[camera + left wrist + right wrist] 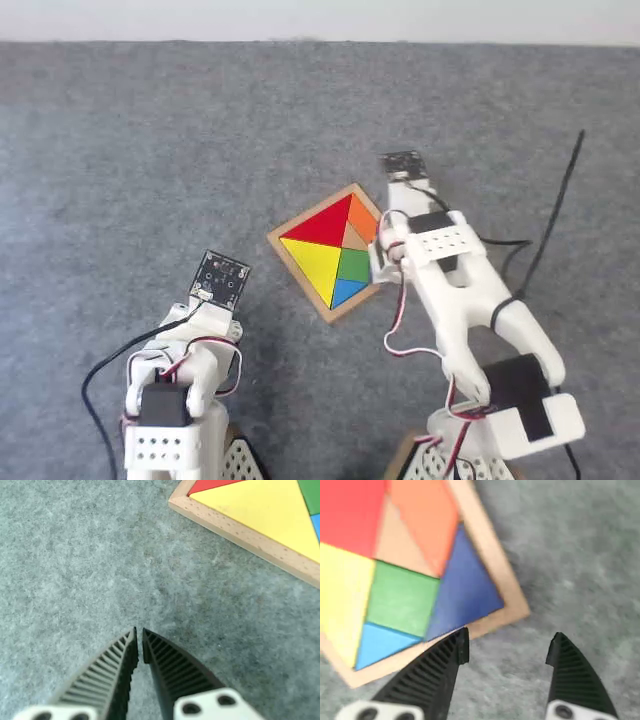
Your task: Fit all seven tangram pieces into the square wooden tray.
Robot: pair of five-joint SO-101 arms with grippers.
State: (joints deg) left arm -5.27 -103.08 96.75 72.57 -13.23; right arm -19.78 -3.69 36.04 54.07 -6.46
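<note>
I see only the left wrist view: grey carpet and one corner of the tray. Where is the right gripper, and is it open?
Observer: The right gripper is open, at the rim of the square wooden tray, next to the dark blue triangle.
Operator: Thank you. Is the tray already full?
Observer: Between the orange piece and the green square there is a pale wood-coloured triangle. I cannot tell whether it is a piece or bare tray floor.

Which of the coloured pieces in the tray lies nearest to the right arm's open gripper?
The dark blue triangle, at the tray edge just ahead of the right gripper. The light blue triangle beside it is smaller and farther off.
</note>
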